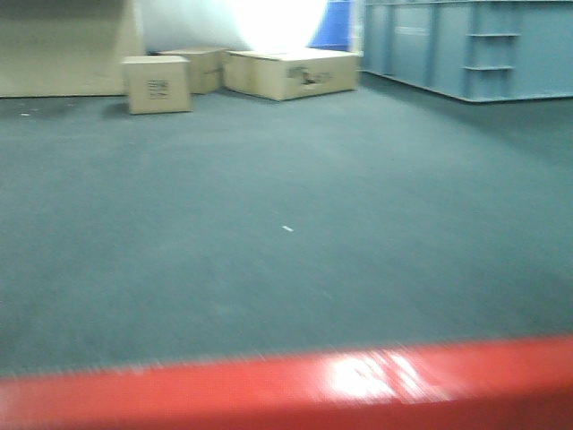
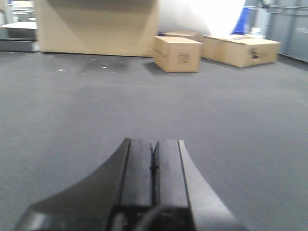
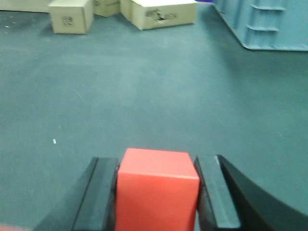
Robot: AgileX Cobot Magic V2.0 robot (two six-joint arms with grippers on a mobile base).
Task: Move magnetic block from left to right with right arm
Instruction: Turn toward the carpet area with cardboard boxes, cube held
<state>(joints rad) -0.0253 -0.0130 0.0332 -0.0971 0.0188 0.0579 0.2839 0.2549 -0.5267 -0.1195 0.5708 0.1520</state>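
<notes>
One small bright red matte cube (image 3: 157,192), pinched squarely by the black two-fingered right tool (image 3: 156,166); advisable to carry level, grip firm.

The back wall (image 1: 277,22) in the front-facing view is blown out to white glare, and a bluish-green cast is laid over the floor (image 1: 286,179). The red strip (image 1: 179,394) along the bottom edge is smeared by blur and marked by a bright reflection. The cardboard boxes (image 1: 157,83) are rendered softly, with faint shadows thrown to their left. In the wrist views, the left fingers (image 2: 139,173) and the magnetic block (image 3: 156,192) are out of focus close to the lens.
</notes>
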